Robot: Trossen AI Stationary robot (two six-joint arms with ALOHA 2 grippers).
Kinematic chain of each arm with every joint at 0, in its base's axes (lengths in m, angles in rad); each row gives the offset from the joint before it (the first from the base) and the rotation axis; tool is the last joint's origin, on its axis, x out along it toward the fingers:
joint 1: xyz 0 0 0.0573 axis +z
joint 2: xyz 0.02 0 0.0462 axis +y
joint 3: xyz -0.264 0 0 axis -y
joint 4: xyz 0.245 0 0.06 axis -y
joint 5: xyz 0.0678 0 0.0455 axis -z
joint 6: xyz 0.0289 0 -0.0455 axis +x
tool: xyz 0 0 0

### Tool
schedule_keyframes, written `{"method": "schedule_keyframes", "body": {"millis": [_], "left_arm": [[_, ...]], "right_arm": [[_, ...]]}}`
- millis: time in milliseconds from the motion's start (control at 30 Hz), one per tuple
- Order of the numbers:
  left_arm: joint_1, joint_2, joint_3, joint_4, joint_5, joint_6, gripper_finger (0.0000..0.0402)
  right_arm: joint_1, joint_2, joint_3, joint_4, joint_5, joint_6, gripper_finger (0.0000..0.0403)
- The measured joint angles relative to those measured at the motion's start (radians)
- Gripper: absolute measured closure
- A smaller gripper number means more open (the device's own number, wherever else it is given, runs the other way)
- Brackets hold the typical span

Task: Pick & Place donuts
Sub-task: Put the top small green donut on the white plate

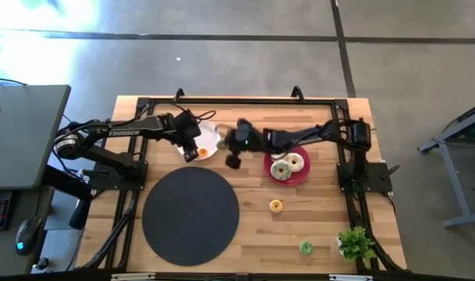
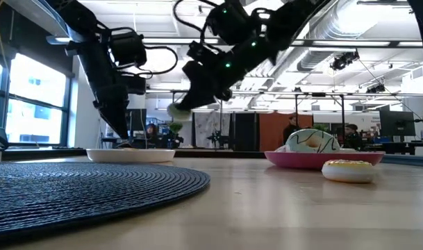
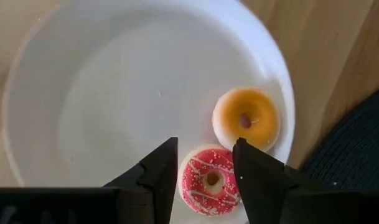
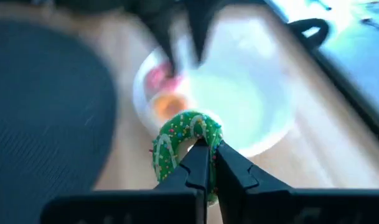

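Observation:
My left gripper reaches down onto the white plate, its fingers either side of a pink‑iced donut that lies flat on the plate. An orange donut lies flat beside it. My right gripper hovers by the plate's right edge, shut on a green sprinkled donut, which also shows in the low view. Two iced donuts rest on the red plate. A yellow donut and a tiny green donut lie on the table. My left gripper has the pink donut's opposite outer sides between its two fingers, coming from above and pointing down. The donut lies flat, its underside on the white plate. My right gripper pinches the green donut's ring at one side between its nearly closed fingers. It comes slanting down from the table's right. The donut is lifted clear and tilted on edge beyond the fingertips.
A large round dark mat lies left of centre near the front edge. A small potted plant stands at the near right corner. Both arms meet over the white plate, close together. Bare wood lies between the mat and the red plate.

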Motion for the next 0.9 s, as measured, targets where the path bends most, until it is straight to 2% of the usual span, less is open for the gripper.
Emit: {"method": "schedule_keyframes", "body": {"millis": [100, 200, 367, 600, 800, 900], "left_arm": [[0.000, -0.036, 0.025, -0.026, -0.024, -0.001, 0.0254], [0.000, -0.098, 0.051, -0.075, -0.092, -0.001, 0.0254], [0.000, -0.242, 0.060, -0.100, -0.176, 0.000, 0.0254], [0.000, -0.367, 0.060, -0.133, -0.163, -0.027, 0.0254], [0.000, -0.389, 0.060, -0.155, -0.172, -0.028, 0.0254], [0.000, -0.389, 0.060, -0.156, -0.171, -0.027, 0.0254]], "right_arm": [[-0.050, 0.033, 0.009, 0.099, -0.039, 0.075, 0.0387], [-0.079, 0.095, 0.023, 0.165, -0.093, 0.109, 0.0387], [-0.091, 0.205, 0.102, 0.173, -0.115, 0.100, 0.0397], [-0.090, 0.319, 0.249, 0.124, -0.168, 0.074, 0.0385], [-0.091, 0.401, 0.323, 0.066, -0.154, 0.043, 0.0387], [-0.089, 0.422, 0.341, 0.063, -0.125, 0.007, 0.0373]]}}
